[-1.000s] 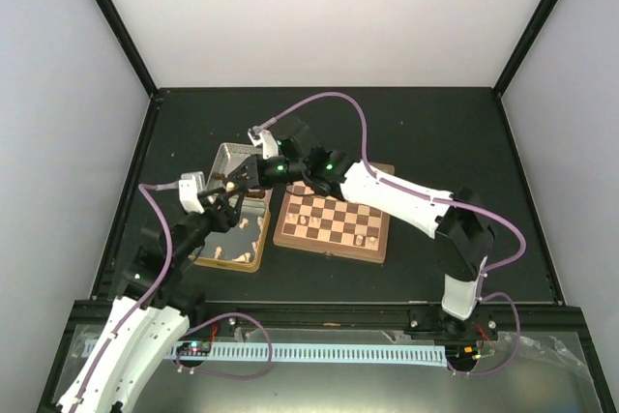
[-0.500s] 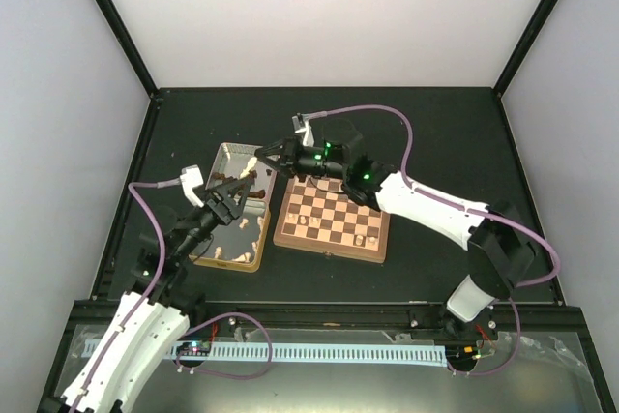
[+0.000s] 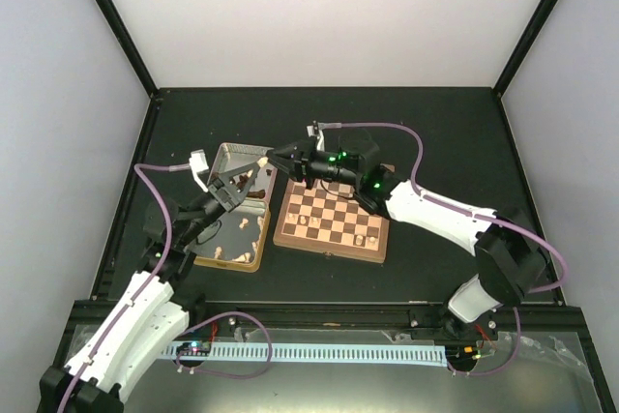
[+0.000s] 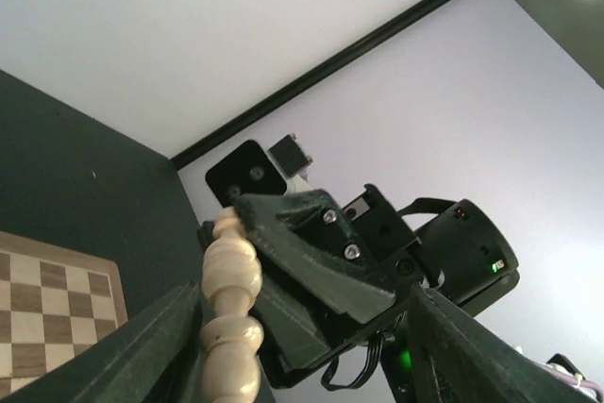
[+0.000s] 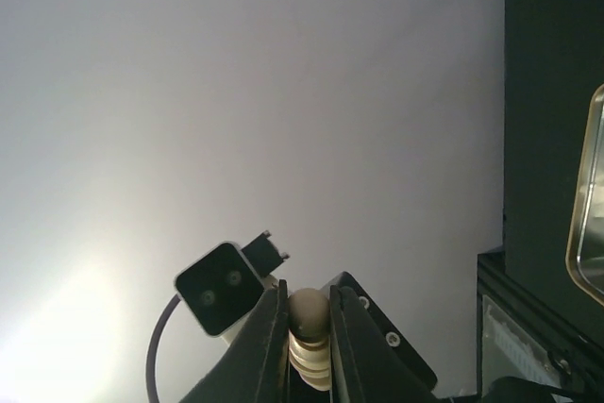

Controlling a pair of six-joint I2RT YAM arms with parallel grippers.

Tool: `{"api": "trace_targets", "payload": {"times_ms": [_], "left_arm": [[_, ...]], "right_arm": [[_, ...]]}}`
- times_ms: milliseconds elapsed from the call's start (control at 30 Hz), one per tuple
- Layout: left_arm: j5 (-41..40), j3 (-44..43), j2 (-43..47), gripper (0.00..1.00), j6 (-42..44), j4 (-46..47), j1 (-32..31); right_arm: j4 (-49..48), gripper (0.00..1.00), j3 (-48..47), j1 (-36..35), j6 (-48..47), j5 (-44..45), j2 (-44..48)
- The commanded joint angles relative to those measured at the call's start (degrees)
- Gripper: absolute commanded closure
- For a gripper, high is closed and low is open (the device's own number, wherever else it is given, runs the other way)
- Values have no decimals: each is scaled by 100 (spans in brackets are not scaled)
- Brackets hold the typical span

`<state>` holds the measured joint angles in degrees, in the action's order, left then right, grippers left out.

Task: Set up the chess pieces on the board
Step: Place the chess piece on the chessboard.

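Both arms had shifted since the earlier frames: the right gripper [image 3: 275,156] had drawn off from over the tin [image 3: 242,147] toward the upper left corner of the board [image 3: 333,219], its elbow swinging out to the right of the frame. Meanwhile the left gripper [image 3: 235,179] had risen from the tin to meet it. The right gripper was clamped on a pale piece [image 4: 231,313], nipped by its head in the right wrist view and standing in the lower left of the left wrist view. The left gripper's fingers [image 4: 472,356] stood wide apart on either side of that piece, one close beside it, neither plainly pressing it. So the piece hung in the air, left of centre in the overhead frame, between tin and board. Only a few pieces [image 3: 363,238] stood on the board and more lay in the tin, so the job looked barely begun. The step in hand appeared to be a hand-over or re-grip between the grippers; which way could not be told. Next would likely call for one firm grip, a clean release by the other, then an upright placing on a home square.
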<state>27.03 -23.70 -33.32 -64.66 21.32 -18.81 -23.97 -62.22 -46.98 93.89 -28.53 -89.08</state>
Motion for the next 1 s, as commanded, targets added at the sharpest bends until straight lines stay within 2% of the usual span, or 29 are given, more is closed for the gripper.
{"api": "trace_targets", "payload": {"times_ms": [0,267,367,567,867,967], "left_arm": [[426,-24,-146,42,-363,414,32],[523,-25,-160,48,-268,62,30],[445,-20,-141,58,-222,55,27],[376,-66,-243,66,-195,118,29],[307,-134,-389,68,-139,134,31],[274,-139,-427,75,-119,144,29]], "right_arm": [[-248,89,29,74,229,15,237],[-122,89,141,149,123,335,356],[9,89,127,160,-10,413,420],[164,89,95,165,-161,403,444],[199,89,155,168,-256,353,494],[208,90,173,163,-278,320,504]]}}
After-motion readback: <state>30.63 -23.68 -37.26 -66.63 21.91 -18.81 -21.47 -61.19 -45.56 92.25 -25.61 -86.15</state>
